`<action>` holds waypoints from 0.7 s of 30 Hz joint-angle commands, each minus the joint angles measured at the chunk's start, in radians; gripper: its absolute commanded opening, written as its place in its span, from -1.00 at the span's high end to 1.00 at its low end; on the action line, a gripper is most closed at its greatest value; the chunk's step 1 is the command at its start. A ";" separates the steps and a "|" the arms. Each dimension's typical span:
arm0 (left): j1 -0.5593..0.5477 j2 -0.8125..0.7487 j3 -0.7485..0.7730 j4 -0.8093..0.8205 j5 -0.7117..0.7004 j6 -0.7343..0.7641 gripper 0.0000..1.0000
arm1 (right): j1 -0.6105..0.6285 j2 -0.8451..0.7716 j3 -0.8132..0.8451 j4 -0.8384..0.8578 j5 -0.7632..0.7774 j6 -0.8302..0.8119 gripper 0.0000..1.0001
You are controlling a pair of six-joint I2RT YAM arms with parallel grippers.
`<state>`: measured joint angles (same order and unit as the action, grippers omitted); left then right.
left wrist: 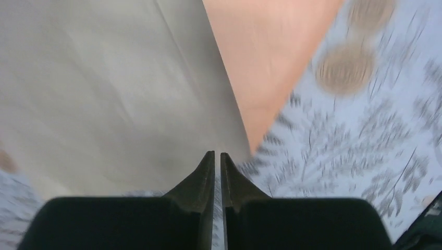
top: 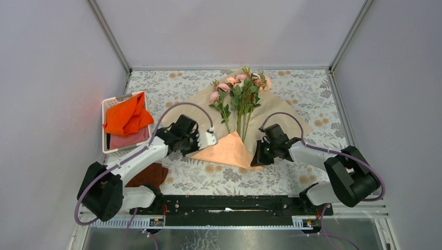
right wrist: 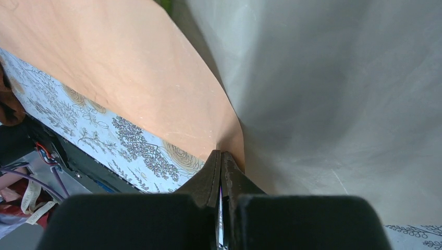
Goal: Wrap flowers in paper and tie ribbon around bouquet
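The flowers (top: 240,88), pink roses on long green stems, lie on the paper (top: 284,119), which is spread tan side up in the middle of the table. Its near corner is folded over the stem ends and shows peach-orange (top: 226,151). My left gripper (top: 212,138) (left wrist: 217,153) is at the fold's left edge. Its jaws stand a thin slit apart with only tablecloth showing between them. My right gripper (top: 256,159) (right wrist: 221,152) is shut on the paper's folded edge at the right, and creases run to its tips. The ribbon is out of view.
A white basket (top: 112,101) at the left holds a bright orange cloth (top: 127,117) over a pinkish one. A dark brown cloth (top: 148,174) lies by the left arm's base. Grey walls close in the flowered tablecloth (top: 307,91) on three sides.
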<state>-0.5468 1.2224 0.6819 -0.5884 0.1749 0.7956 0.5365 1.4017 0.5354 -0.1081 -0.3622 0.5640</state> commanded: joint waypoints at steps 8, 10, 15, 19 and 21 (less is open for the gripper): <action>-0.341 0.342 0.360 0.175 0.124 -0.218 0.36 | -0.007 -0.003 -0.011 -0.116 0.127 -0.020 1.00; -0.342 0.402 0.373 0.258 0.111 -0.263 0.34 | -0.007 -0.014 -0.004 -0.117 0.134 -0.016 1.00; -0.343 0.530 0.387 0.400 0.044 -0.340 0.32 | -0.021 -0.075 0.012 -0.134 0.183 0.000 1.00; -0.344 0.591 0.384 0.393 0.072 -0.359 0.32 | -0.089 -0.158 0.017 -0.163 0.248 0.008 0.97; -0.343 0.604 0.371 0.392 0.079 -0.359 0.32 | -0.141 -0.232 0.007 -0.173 0.309 0.025 0.89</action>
<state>-0.8909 1.7962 1.0462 -0.2680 0.2462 0.4759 0.4694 1.2915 0.5388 -0.2329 -0.1970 0.5735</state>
